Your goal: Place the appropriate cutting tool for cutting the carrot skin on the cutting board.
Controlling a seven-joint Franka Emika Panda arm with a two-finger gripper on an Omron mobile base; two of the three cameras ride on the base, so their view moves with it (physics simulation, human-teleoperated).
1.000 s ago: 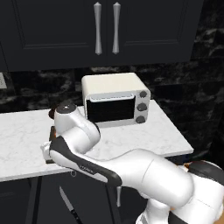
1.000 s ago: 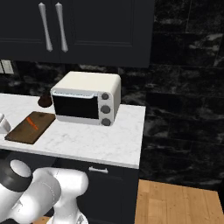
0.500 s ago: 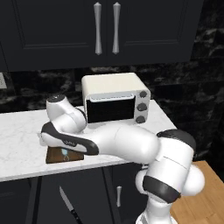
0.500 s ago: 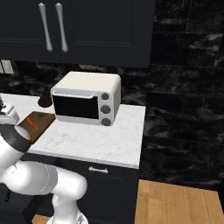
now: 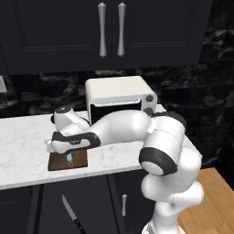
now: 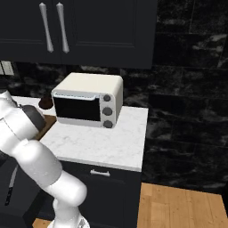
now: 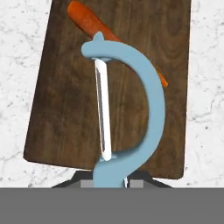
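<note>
The dark brown cutting board (image 5: 57, 162) lies at the counter's front edge, and the orange carrot (image 7: 87, 20) rests on it. My gripper (image 5: 68, 151) hangs right over the board, shut on the light-blue peeler (image 5: 70, 158). In the hand view the peeler (image 7: 151, 105) stands up from between my fingers, its silvery blade across the looped head, with the board (image 7: 65, 109) behind it and the carrot partly hidden by the head. Whether the peeler touches the board I cannot tell. A sliver of the board (image 6: 48, 122) shows beside my arm.
A white toaster oven (image 5: 121, 98) stands on the marble counter (image 5: 23, 146) right behind my arm. A dark-handled knife (image 5: 71, 214) lies low in front of the cabinets below the counter. A dark round object (image 6: 45, 102) sits left of the oven. Black cabinets hang overhead.
My arm has swung up from below the counter and out to the left, carrying the peeler over the cutting board. Since half a second ago the elbow has risen and moved toward the oven.
</note>
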